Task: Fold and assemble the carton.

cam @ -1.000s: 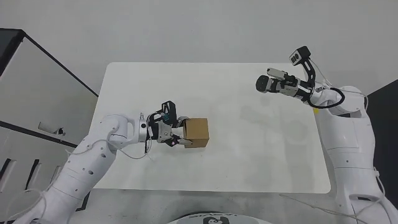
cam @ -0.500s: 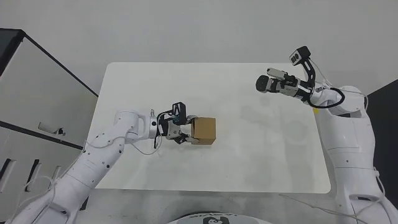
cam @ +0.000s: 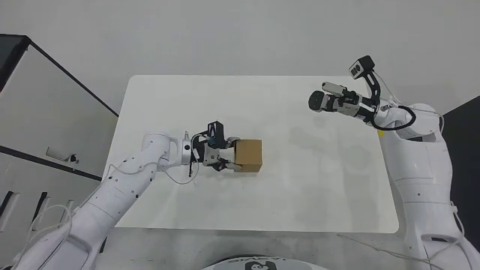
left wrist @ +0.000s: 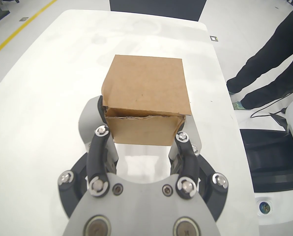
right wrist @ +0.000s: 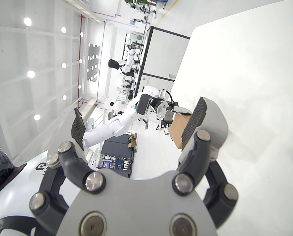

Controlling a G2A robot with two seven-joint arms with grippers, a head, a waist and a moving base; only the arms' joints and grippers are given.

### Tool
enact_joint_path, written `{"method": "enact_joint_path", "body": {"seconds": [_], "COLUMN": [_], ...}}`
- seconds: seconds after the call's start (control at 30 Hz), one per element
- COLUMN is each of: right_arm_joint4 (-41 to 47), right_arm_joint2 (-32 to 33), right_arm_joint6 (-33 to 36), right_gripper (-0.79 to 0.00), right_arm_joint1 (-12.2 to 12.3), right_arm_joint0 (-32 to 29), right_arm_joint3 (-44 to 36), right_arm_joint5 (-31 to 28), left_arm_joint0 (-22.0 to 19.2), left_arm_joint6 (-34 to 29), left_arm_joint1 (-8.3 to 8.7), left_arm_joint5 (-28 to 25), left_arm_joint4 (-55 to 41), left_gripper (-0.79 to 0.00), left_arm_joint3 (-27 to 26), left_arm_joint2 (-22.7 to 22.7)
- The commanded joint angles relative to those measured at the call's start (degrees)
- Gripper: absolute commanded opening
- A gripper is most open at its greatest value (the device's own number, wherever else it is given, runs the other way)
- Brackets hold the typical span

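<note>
Left claw [left wrist: 142, 119] pinches the carton [left wrist: 146, 82] on the table [cam: 315, 195]; right claw [right wrist: 138, 119] hangs spread, well apart

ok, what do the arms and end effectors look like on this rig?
Left arm and right arm: glossy white shells, with a black cable on the right. Left end effector and right end effector: grey metal plate, black linkage bars, silver bolts, white fingers with black ribbed pads.
</note>
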Motion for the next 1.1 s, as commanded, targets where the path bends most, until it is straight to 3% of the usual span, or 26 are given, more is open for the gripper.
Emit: {"method": "enact_joint_path", "body": {"seconds": [0.0, 0.17, 0.53, 0.87, 1.07], "right_arm_joint4": [0.0, 0.0, 0.0, 0.0, 0.0], "right_arm_joint2": [0.0, 0.0, 0.0, 0.0, 0.0], "right_arm_joint6": [0.0, 0.0, 0.0, 0.0, 0.0], "right_gripper": [0.000, 0.000, 0.000, 0.000, 0.000], "right_arm_joint1": [0.0, 0.0, 0.0, 0.0, 0.0], "right_arm_joint0": [0.0, 0.0, 0.0, 0.0, 0.0], "right_arm_joint3": [0.0, 0.0, 0.0, 0.0, 0.0], "right_arm_joint5": [0.0, 0.0, 0.0, 0.0, 0.0], "left_arm_joint0": [-0.7, -3.4, -10.8, -9.9, -11.0], "left_arm_joint6": [-1.3, 5.3, 18.4, 16.4, 16.8], "left_arm_joint1": [-0.18, -1.43, -5.17, -5.18, -5.87], "left_arm_joint5": [1.9, 3.3, 7.1, 9.1, 8.2], "left_arm_joint4": [3.6, 6.4, 12.2, 12.9, 14.0], "left_gripper": [-0.785, -0.785, -0.785, -0.785, -0.785], "left_arm_joint3": [-0.2, 3.4, 17.2, 17.0, 19.9], "left_arm_joint2": [0.8, 3.3, 9.7, 9.8, 11.0]}}
